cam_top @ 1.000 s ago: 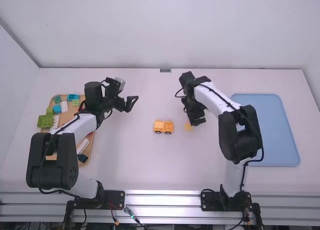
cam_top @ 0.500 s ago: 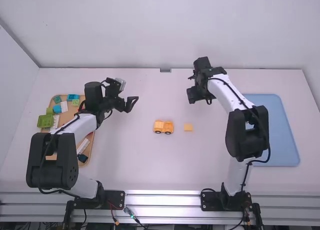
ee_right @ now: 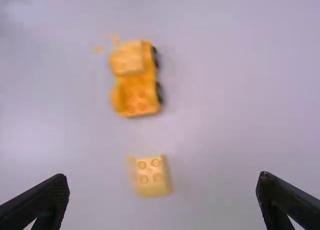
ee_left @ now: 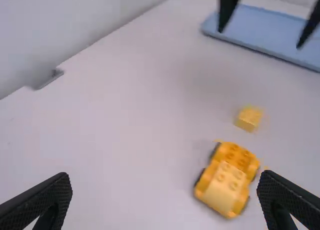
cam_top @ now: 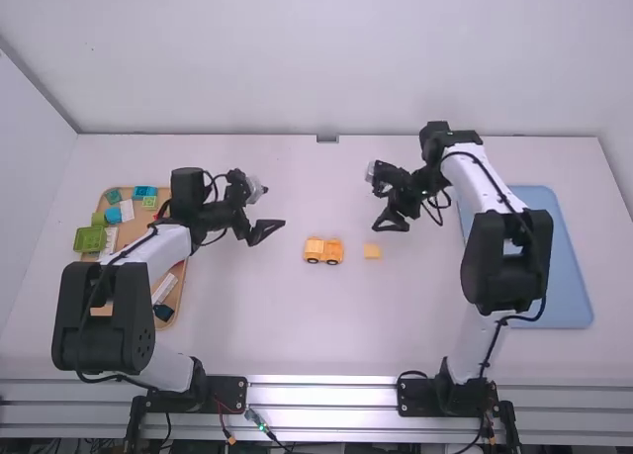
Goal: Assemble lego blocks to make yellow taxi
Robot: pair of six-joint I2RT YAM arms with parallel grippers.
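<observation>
The yellow taxi [cam_top: 323, 251], a small block-built car with dark wheels, sat on the white table [cam_top: 326, 345] just below the center of the high view, between two empty grippers and touching neither. The left gripper [cam_top: 267, 230] was poised above and left of it in the frame, fingers spread wide, nothing between them. The right gripper [cam_top: 389, 223] hung above and to its right, its fingers also well apart and holding nothing. Just below that gripper in the frame lay a loose yellow block [cam_top: 372, 251], studs up, beside the taxi but apart from it. Farther out, a brown tray [cam_top: 140, 220] of colored blocks, including a green one [cam_top: 89, 239], stood at the frame's left, while a blue tray [cam_top: 556, 266] lay at the right.
</observation>
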